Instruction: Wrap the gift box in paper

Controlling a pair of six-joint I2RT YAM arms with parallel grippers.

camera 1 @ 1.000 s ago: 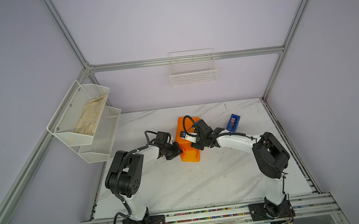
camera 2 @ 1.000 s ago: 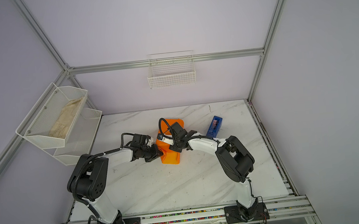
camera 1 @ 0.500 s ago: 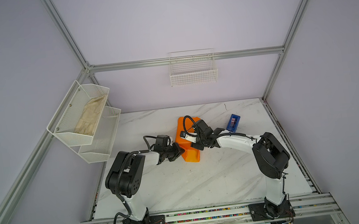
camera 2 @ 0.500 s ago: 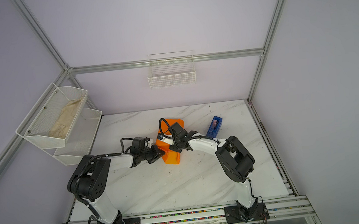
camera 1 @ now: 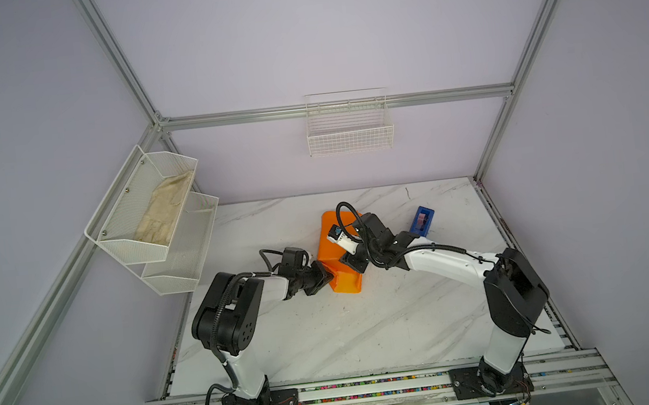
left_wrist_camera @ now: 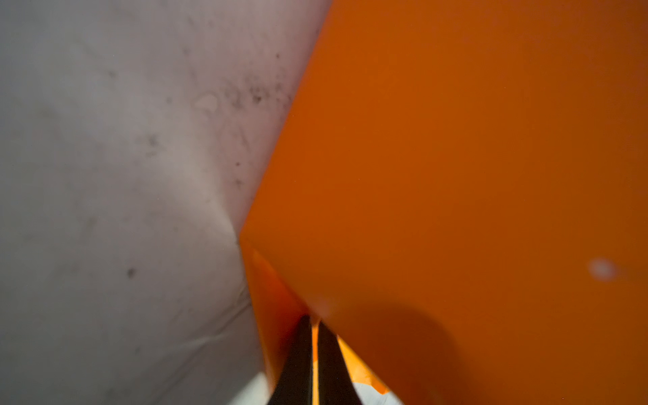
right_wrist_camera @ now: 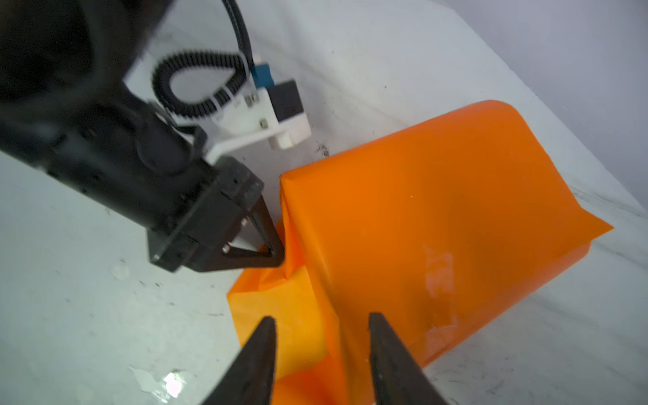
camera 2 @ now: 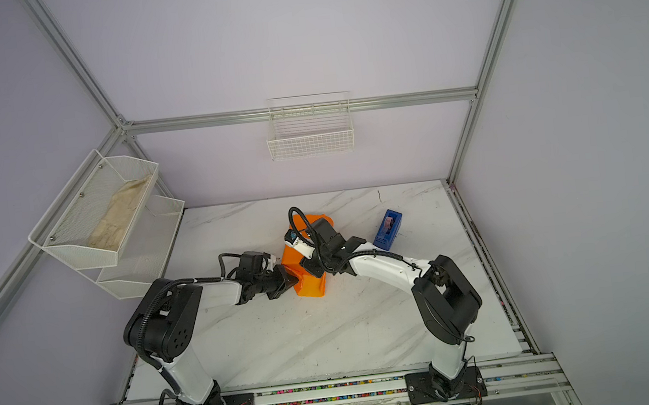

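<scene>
The paper [camera 1: 329, 248] [camera 2: 312, 287] lies folded over as an orange parcel in the middle of the marble table; the gift box is hidden under it. My left gripper [camera 1: 329, 279] [camera 2: 294, 281] [left_wrist_camera: 314, 321] is shut, its tip pushed into the side fold at the parcel's near end, also seen in the right wrist view [right_wrist_camera: 277, 252]. My right gripper [camera 1: 346, 261] [camera 2: 307, 269] [right_wrist_camera: 321, 321] hangs over that same end from the right. Its jaws stand apart astride a raised crease of the paper [right_wrist_camera: 403, 210], not pinching it. A shiny patch of tape [right_wrist_camera: 438, 270] shows on the paper's top.
A blue tape dispenser [camera 1: 422, 220] [camera 2: 388, 229] stands right of the parcel, behind the right arm. A two-tier mesh shelf [camera 1: 151, 213] with a beige cloth hangs on the left wall and a wire basket [camera 1: 350, 135] on the back wall. The table [camera 1: 328, 334] stretches out in front.
My left gripper has slid a little forward and down against the parcel's near end. The right gripper's jaws have narrowed over the crease; the arm has risen a little, shifted and turned.
</scene>
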